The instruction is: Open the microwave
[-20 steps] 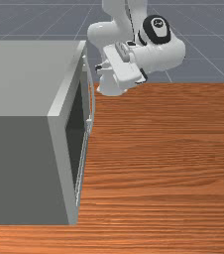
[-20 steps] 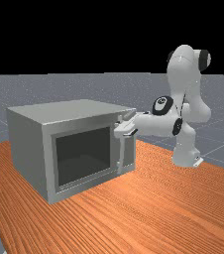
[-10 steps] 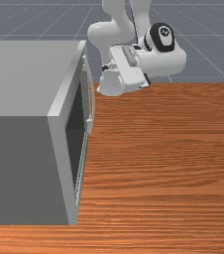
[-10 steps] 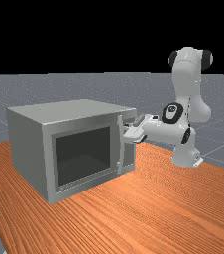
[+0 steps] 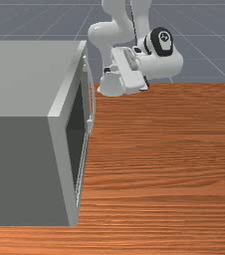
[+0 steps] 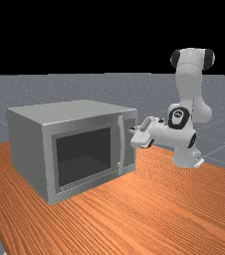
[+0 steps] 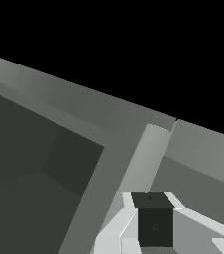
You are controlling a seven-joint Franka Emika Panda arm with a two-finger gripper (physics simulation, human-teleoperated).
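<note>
In the front view my gripper (image 5: 107,70) is right of the far part of the microwave's front. In the far view my gripper (image 6: 133,130) stands right of the pale vertical handle (image 6: 122,149), with a gap between them. Its fingers are together with nothing between them. The grey microwave (image 6: 82,108) has its door (image 6: 84,155) closed. At the bottom edge of the wrist view is my gripper (image 7: 155,218), and the handle (image 7: 146,156) runs down past it toward the door's dark window (image 7: 34,173).
The wooden table (image 5: 169,169) extends in front of the microwave. A panel (image 6: 130,137) stands beside the handle at the door's far-view right, near my hand.
My hand has drawn away from the handle toward the far view's right and tilted. The microwave and its door have not moved.
</note>
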